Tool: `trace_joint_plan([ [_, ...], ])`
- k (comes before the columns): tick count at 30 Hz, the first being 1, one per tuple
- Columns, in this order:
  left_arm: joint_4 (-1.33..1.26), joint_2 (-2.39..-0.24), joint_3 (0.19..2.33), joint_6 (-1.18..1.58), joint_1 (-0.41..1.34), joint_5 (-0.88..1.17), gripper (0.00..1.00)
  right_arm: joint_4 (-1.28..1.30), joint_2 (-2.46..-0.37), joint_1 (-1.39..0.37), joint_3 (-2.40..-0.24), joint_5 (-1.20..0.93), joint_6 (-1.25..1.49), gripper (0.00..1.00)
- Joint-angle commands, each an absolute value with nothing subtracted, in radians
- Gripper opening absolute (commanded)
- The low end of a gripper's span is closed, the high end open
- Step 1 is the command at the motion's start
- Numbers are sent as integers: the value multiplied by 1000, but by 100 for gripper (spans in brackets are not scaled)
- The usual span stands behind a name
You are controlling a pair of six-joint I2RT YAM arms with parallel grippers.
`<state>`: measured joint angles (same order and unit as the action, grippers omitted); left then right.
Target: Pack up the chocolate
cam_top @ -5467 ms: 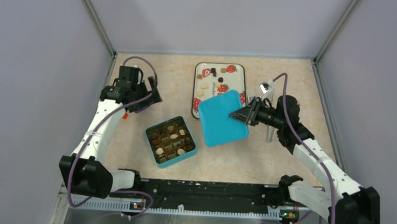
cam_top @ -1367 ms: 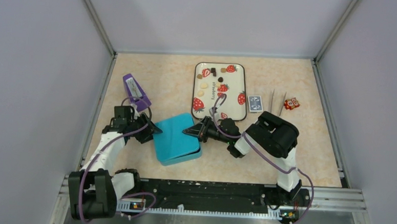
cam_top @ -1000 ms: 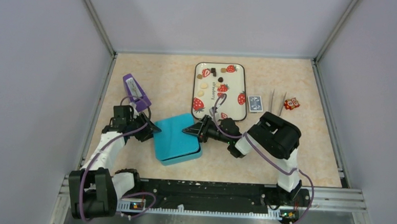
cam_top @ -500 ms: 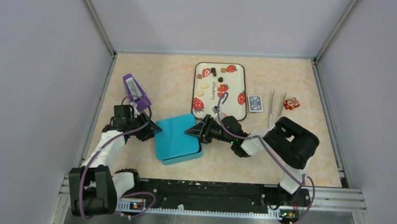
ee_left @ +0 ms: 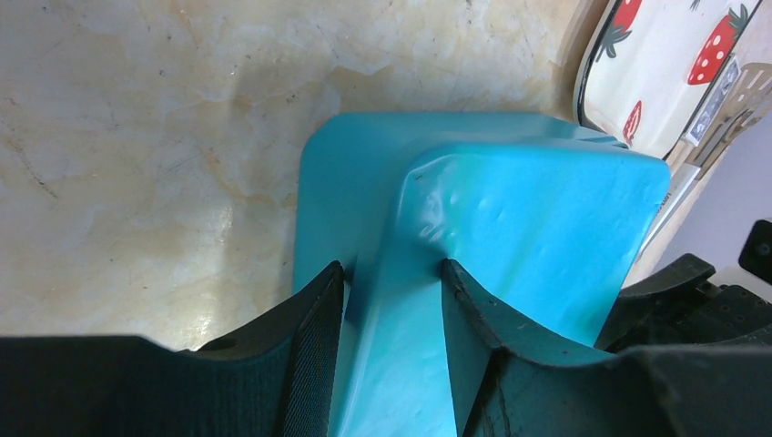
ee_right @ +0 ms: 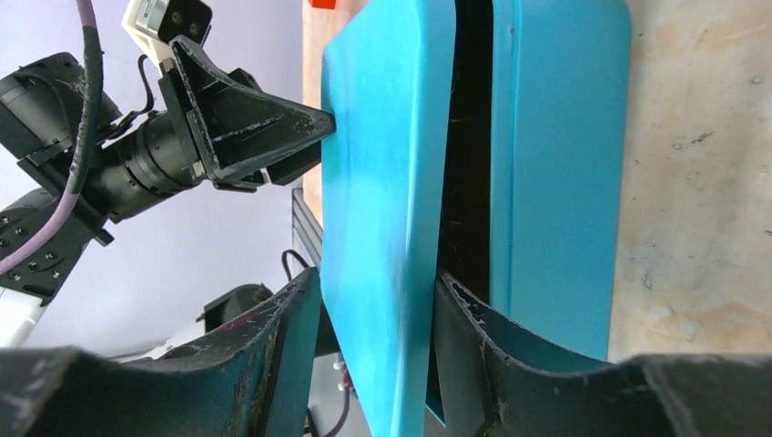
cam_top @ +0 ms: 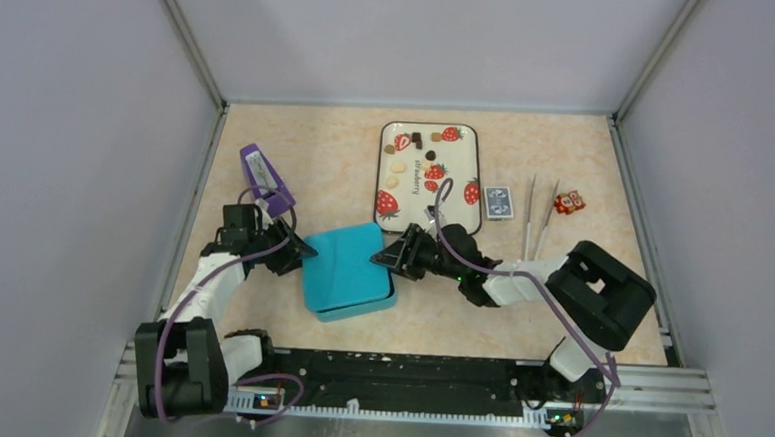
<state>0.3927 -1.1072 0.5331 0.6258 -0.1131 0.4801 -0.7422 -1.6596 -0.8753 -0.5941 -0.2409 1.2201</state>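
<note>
**Two arms on one teal lid**

Here we are just left of centre on the beige marbled tabletop, toward the near edge. The square teal plastic lid lies over the square teal plastic box but it isn't flush. From the right wrist there's a dark gap between the two, with the lid tilted up off the box on that side.

The left end effector is clamped on the lid's left edge, and the thin plastic is dimpled just ahead of its fingers. The right end effector straddles the opposite edge, one finger outside and the other in the gap beneath. Whether it's squeezing or has let go, I can't tell.

The chocolate: a few small brown and cream pieces lie loose on the white rectangular tray printed with red strawberries, toward the far edge and just beyond the box. Anything inside the box is hidden by the lid.

Toward the right edge sit a small blue card pack and a tiny orange figure. A purple wedge-shaped object lies near the left edge.
</note>
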Motion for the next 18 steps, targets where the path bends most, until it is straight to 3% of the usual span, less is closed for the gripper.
trace_joint_plan([
  [1,385,-1124,539,620,-114,470,48,-670,-1565,-888,-605,-170,1134,47],
  [18,420,-1098,557,626,-113,489,56,-413,-1540,-887,-665,-58,1052,46],
])
